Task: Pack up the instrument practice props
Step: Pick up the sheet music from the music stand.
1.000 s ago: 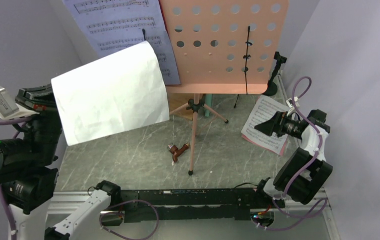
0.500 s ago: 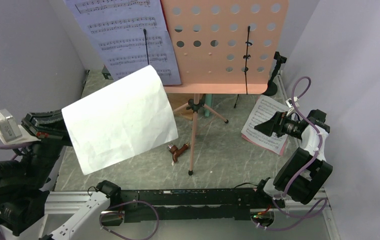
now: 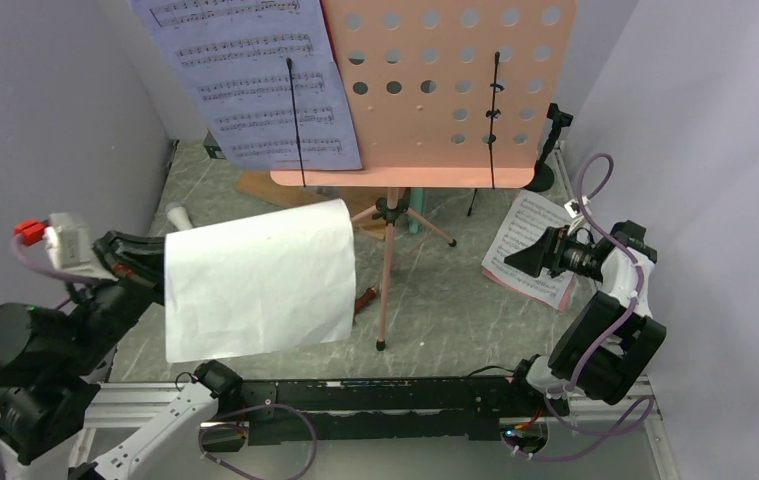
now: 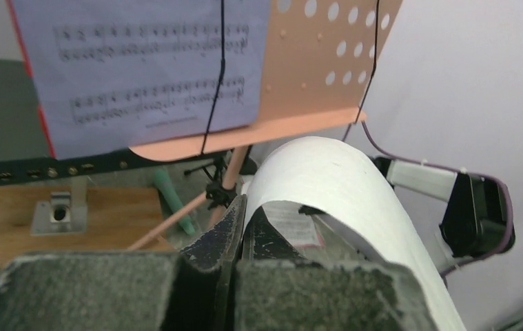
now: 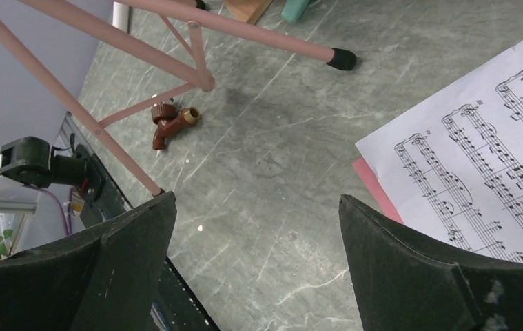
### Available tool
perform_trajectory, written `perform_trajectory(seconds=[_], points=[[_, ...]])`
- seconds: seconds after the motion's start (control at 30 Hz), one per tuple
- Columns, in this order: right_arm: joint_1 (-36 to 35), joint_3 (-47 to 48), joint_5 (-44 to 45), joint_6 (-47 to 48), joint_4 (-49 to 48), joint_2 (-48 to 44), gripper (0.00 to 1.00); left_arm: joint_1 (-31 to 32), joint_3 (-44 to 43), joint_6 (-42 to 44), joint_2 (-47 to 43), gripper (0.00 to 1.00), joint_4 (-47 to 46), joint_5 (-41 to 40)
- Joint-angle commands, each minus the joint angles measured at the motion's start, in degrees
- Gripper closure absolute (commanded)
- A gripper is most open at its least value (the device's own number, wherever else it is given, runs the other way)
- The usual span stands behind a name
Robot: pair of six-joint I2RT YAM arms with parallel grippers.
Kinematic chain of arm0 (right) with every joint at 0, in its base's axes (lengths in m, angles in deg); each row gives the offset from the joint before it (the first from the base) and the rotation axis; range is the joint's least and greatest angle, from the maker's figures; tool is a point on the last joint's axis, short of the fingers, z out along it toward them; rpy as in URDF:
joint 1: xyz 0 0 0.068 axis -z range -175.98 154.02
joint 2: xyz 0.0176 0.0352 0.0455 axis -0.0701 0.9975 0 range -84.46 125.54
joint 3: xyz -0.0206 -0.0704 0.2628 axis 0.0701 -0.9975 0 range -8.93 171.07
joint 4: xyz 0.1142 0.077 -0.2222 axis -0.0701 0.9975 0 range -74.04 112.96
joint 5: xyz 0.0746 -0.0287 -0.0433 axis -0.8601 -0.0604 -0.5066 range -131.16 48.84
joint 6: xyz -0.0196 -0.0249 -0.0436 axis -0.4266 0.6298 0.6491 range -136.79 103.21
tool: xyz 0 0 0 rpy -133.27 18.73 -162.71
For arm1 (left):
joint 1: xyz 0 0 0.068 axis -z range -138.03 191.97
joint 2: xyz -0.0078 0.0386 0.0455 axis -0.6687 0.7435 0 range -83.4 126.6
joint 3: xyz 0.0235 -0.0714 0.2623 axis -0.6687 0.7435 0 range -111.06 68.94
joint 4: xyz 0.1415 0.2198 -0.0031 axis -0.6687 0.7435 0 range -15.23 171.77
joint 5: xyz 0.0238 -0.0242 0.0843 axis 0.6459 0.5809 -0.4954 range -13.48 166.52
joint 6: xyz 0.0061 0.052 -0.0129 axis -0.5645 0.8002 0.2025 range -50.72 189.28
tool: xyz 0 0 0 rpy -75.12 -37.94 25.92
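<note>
The pink perforated music desk (image 3: 445, 90) stands on pink tripod legs (image 3: 387, 280) at the back middle. A sheet-music page (image 3: 255, 80) leans on its left side. My left gripper (image 3: 150, 270) is shut on the edge of a blank-side white page (image 3: 260, 280), held curled above the table's left. In the left wrist view the jaws (image 4: 241, 214) pinch that page (image 4: 341, 186). My right gripper (image 3: 515, 262) is open and empty, over a white and red page (image 3: 535, 240) lying flat, which also shows in the right wrist view (image 5: 479, 179).
A small brown wooden piece (image 5: 171, 124) lies by the tripod's near leg. A black mic mount (image 3: 555, 130) stands back right. A white microphone (image 3: 177, 215) and a wooden board (image 3: 275, 190) lie behind the held page. A mint microphone (image 4: 172, 200) lies under the stand.
My left arm has come down and toward the near edge with the white page, which now hangs lower and covers part of the brown piece. The right arm has barely moved.
</note>
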Motion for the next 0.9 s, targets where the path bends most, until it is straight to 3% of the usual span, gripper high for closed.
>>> perform_trajectory(seconds=[0.0,0.2,0.27,0.33,0.47,0.63,0.87], points=[[-0.6,2.8,-2.9,9.4,5.6,-1.1,0.09,0.6,1.4,-4.4,3.6,1.0,5.6,9.8],[-0.7,3.4,-4.1,21.0,13.0,-2.5,0.08,0.6,14.0,-13.2,2.2,1.0,-1.2,18.9],[-0.7,3.5,-4.4,24.9,15.4,-2.6,0.01,0.6,19.3,-16.4,1.4,1.0,-4.9,20.6],[-0.7,3.7,-5.1,30.0,18.9,-2.5,0.0,0.6,24.2,-19.7,0.5,1.0,-9.2,22.2],[-0.7,4.1,-8.4,47.2,31.8,-1.8,0.0,0.6,31.6,-25.2,-0.8,1.0,-16.7,24.3],[-2.8,0.2,-11.0,54.1,32.5,-6.7,0.0,0.6,39.6,-31.5,-1.5,1.0,-24.5,26.3],[-10.7,-3.7,-13.5,58.2,32.5,-10.9,0.0,0.6,45.6,-32.2,0.1,1.0,-30.7,28.9]])
